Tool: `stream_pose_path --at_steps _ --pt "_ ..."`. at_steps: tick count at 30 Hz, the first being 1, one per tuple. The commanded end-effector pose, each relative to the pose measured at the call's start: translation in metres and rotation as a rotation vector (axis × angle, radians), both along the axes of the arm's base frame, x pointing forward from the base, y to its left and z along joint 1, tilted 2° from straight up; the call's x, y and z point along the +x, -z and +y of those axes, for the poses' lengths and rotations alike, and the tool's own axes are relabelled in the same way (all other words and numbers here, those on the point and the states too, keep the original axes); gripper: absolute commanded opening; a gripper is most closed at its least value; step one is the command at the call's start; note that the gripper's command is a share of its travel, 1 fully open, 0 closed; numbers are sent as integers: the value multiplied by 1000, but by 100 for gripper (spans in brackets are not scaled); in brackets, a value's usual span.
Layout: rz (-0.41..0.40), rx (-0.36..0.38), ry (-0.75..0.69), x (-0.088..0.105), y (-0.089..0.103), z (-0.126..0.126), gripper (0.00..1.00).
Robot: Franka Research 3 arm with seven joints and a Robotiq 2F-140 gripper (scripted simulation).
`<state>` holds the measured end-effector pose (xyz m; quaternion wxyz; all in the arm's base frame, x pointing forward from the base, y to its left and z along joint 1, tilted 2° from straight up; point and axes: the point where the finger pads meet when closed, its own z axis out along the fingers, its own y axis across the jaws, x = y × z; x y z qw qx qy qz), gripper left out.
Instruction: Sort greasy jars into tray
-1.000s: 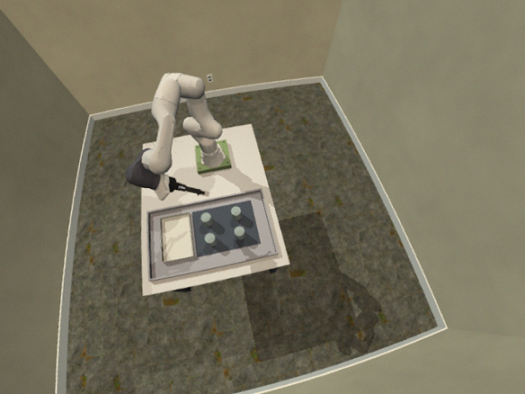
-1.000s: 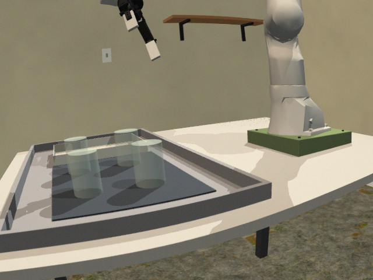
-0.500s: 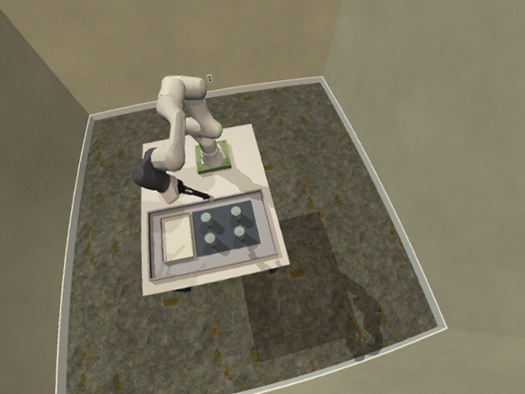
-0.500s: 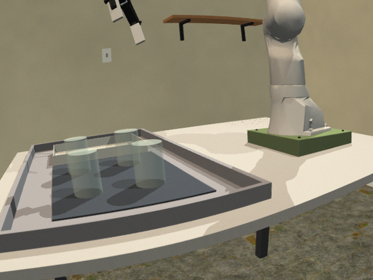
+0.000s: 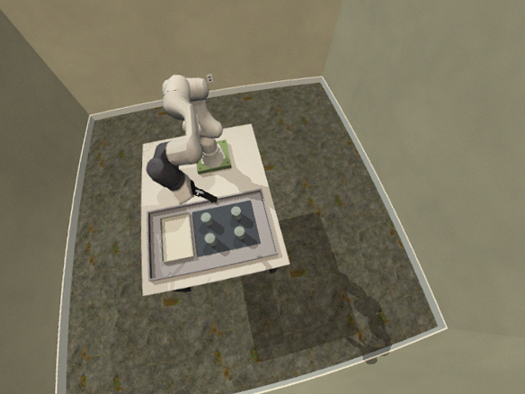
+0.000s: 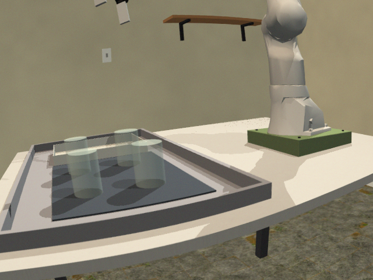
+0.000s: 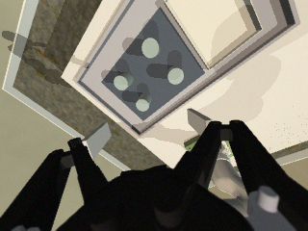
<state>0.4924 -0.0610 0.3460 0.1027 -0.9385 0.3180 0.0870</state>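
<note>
Four clear glass jars stand mouth down on the dark drying mat (image 5: 225, 223) (image 6: 186, 188) (image 7: 165, 96). They are the back left jar (image 5: 205, 217), the back right jar (image 5: 235, 210), the front left jar (image 5: 209, 237) and the front right jar (image 5: 238, 231). All four show in the side view, two nearer ones (image 6: 85, 173) (image 6: 148, 163) and two farther ones (image 6: 75, 153) (image 6: 126, 147). They also show in the wrist view (image 7: 150, 47) (image 7: 175, 75) (image 7: 120, 82) (image 7: 142, 104). The pale tray (image 5: 176, 237) (image 7: 202, 29) beside the mat holds nothing. My gripper (image 5: 209, 196) (image 6: 111, 7) (image 7: 148, 122) is open and empty, high above the table.
Mat and tray lie in the grey rimmed steel basin. The arm's green base (image 5: 214, 162) (image 6: 299, 141) stands behind it on the white table. A wooden shelf (image 6: 210, 19) hangs on the wall.
</note>
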Motion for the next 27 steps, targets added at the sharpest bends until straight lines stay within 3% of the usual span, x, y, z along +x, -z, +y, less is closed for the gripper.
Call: stream_pose_path --at_steps 1,18,27 --pt "30 -73 91 10 -12 8 100" --pt "-83 -257 131 62 -78 61 100" --pt "-83 -257 131 62 -78 61 100"
